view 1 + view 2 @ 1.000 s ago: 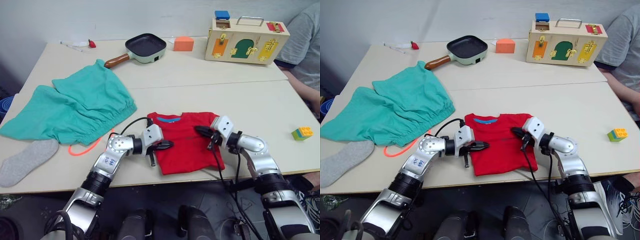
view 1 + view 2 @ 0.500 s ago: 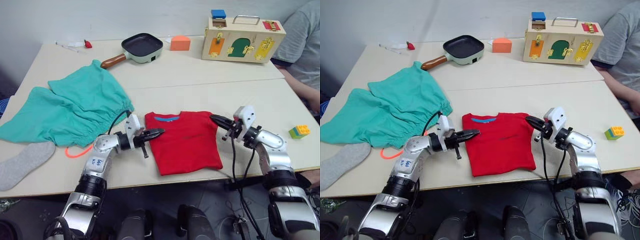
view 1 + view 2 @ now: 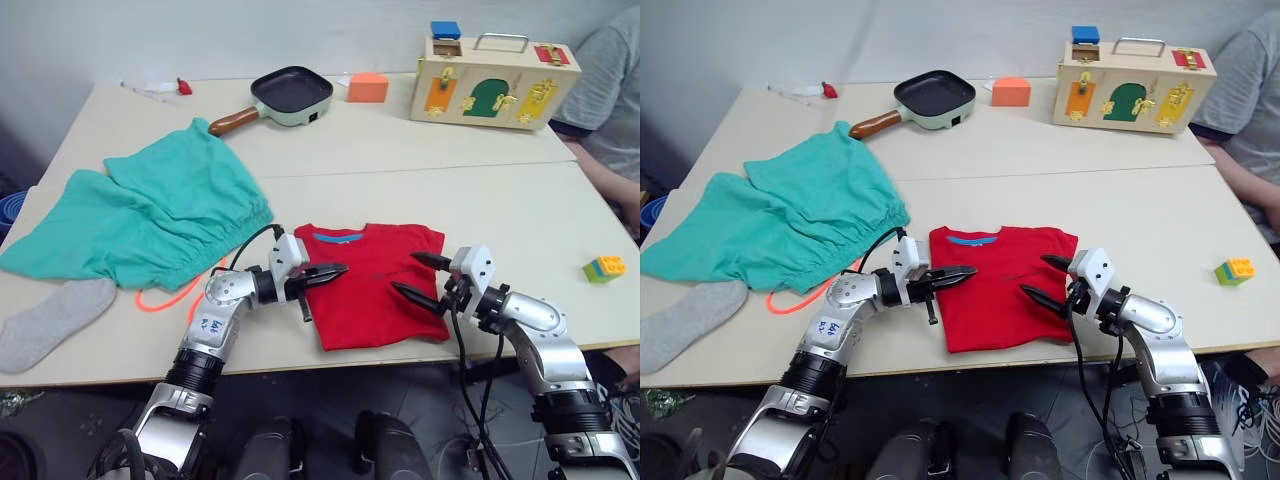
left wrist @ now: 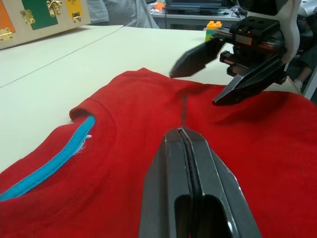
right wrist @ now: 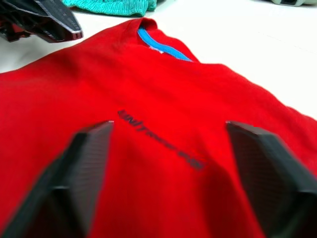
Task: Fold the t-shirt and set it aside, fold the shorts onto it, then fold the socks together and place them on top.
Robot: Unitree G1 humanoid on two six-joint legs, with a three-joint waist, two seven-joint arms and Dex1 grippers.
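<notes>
While the left gripper [image 3: 337, 270] points with fingers pressed together over the red t-shirt's [image 3: 365, 300] collar side, the right gripper [image 3: 418, 276] faces it across the cloth, its jaws spread wide above the shirt's opposite edge.

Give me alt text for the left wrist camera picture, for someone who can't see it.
The left hand, its two black fingers pressed shut, points across the red t-shirt lying flat on the pale table. Facing it over the shirt's far edge is the right hand, fingers spread open. The shirt's blue collar band shows beside the left hand.
</notes>
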